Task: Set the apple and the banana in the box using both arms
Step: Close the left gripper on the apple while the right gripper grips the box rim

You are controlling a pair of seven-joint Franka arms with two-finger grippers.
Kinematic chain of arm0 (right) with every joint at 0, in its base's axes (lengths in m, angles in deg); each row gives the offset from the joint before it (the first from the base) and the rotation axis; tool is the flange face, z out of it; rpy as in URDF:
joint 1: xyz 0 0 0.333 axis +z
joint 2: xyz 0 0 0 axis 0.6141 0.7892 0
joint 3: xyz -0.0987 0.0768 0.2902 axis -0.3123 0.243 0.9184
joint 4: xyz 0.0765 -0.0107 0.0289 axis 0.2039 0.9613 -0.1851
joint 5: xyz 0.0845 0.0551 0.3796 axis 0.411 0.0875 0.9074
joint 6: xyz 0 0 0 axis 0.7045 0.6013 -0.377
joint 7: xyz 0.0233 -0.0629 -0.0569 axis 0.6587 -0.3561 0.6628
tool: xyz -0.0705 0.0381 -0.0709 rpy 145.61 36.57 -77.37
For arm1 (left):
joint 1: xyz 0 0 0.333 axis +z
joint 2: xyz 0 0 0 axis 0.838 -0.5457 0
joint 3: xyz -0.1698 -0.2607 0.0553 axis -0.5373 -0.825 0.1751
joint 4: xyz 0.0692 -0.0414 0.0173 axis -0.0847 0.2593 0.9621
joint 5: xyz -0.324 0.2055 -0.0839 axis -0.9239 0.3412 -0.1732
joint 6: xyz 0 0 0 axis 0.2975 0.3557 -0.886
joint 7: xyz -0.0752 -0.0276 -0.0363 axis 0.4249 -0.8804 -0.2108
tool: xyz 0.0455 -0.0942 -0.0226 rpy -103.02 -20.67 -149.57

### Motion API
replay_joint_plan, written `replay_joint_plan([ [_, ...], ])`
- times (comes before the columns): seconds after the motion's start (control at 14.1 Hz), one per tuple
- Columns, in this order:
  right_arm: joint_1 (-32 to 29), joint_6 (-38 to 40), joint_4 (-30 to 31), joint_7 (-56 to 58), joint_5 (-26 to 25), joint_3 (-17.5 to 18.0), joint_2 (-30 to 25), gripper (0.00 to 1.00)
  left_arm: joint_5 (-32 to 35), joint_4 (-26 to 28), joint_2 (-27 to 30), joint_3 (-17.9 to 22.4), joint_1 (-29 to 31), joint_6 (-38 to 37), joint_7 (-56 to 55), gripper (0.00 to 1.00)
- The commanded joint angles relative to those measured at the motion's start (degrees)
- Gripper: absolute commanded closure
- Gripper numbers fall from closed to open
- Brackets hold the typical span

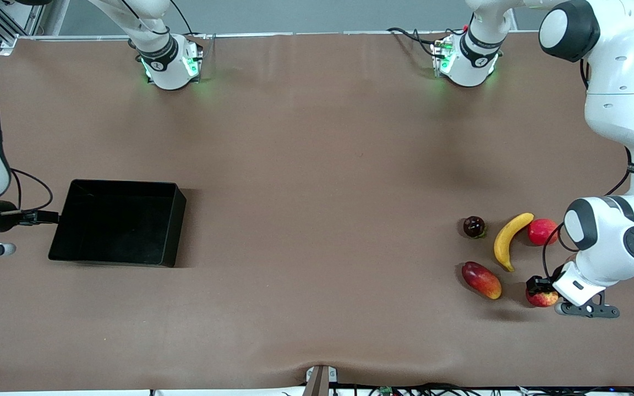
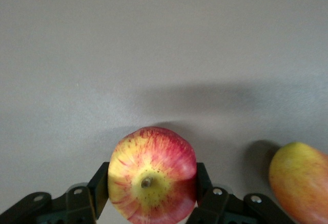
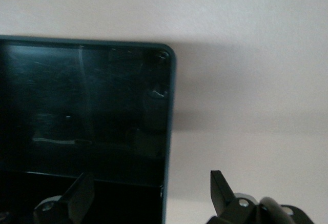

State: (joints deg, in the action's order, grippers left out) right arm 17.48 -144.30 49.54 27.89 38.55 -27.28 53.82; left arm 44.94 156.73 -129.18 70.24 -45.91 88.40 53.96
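Note:
The apple [image 1: 541, 298], red with yellow streaks, rests on the table at the left arm's end, nearer the front camera than the banana [image 1: 507, 240]. My left gripper [image 1: 540, 290] is low over it. In the left wrist view both fingers [image 2: 100, 188] press the sides of the apple [image 2: 152, 175], so the left gripper [image 2: 152, 185] is shut on it. The black box [image 1: 124, 185] lies at the right arm's end. My right gripper [image 1: 50, 218] stands open astride the box's end wall [image 3: 167, 131], one finger over the inside and one outside; in the right wrist view the right gripper [image 3: 151, 190] holds nothing.
A mango-like red-orange fruit [image 1: 481, 279] lies beside the apple and also shows in the left wrist view as the mango-like fruit [image 2: 300, 183]. A smooth pinkish-red fruit [image 1: 541, 231] sits beside the banana's upper end. A dark round fruit [image 1: 474, 226] lies toward the table's middle from the banana.

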Motion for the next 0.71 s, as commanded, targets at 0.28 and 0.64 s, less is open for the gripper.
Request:
replay_joint_plan([
  [0.28, -2.3, -3.8, 3.0, -0.5, -1.1, 0.4, 2.2, 0.83, 0.9, 1.5, 13.2, -6.3, -0.2, -19.6, -2.6, 1.00],
  [0.64, -1.6, 0.4, 2.1, -1.9, -0.9, 0.5, 1.6, 1.00, 1.2, 5.6, 20.3, -13.6, -0.3, -28.0, -17.8, 1.00],
])
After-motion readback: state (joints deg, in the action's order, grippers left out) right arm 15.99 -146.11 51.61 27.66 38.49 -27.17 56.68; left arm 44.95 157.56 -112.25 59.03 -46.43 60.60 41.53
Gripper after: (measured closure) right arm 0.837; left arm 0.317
